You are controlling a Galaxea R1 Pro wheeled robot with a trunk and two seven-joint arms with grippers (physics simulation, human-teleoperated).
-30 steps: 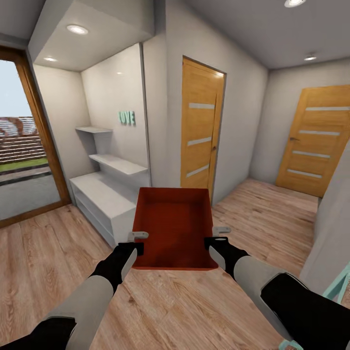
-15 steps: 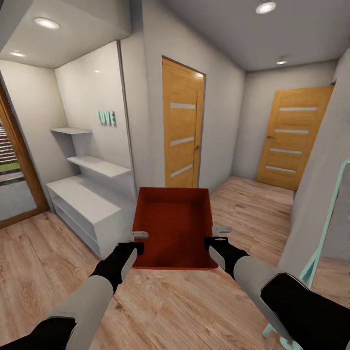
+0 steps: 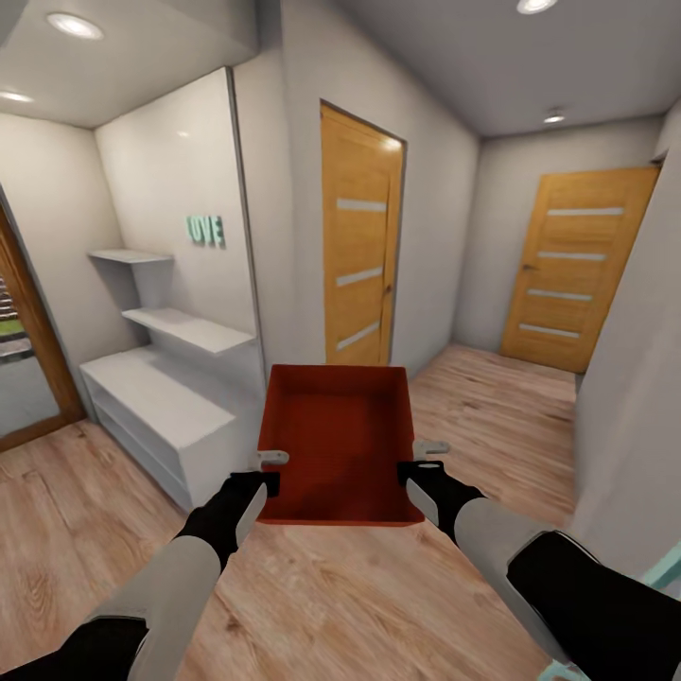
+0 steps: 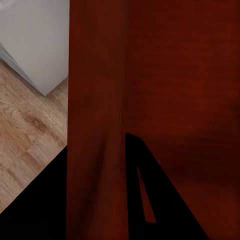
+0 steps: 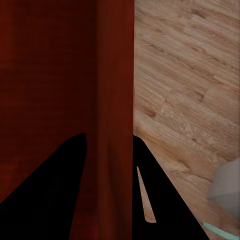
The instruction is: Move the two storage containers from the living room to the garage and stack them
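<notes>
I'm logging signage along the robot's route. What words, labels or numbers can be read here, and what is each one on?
"LOVE": teal raised letters mounted on the white alcove wall, above the white shelves.
No other text can be read; the storage container and both wooden doors carry none.

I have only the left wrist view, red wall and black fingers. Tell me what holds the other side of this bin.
Observer: The right tool clamps the storage container on its opposite wall, level with the left tool.
Operator: Confirm that right grip.
Observer: In the right wrist view, its fingers straddle the red wall, one inside, one outside.
Operator: Say what lies ahead.
Observer: Wood plank floor runs past a white shelf unit toward two wooden doors, the near one closed, the farther one open.
</notes>
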